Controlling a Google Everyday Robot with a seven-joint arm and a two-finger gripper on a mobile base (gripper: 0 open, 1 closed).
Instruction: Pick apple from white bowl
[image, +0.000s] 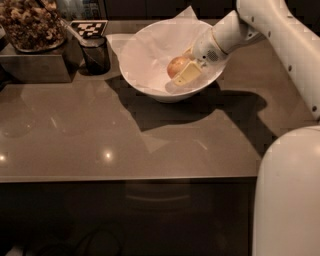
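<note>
The apple, small, yellowish-orange with a reddish blush, is inside the white bowl, right of its middle and over the crumpled white paper lining. My gripper reaches into the bowl from the right and is shut on the apple. One pale yellow finger lies across the apple's front right side. The other finger is mostly hidden behind the fruit. The apple seems to sit a little above the bowl's bottom.
A small dark cylindrical cup stands just left of the bowl, with a checkered tag behind it. A clear container of brown snacks sits on a metal box at the far left. My white arm and body fill the right side. The table's front edge runs across.
</note>
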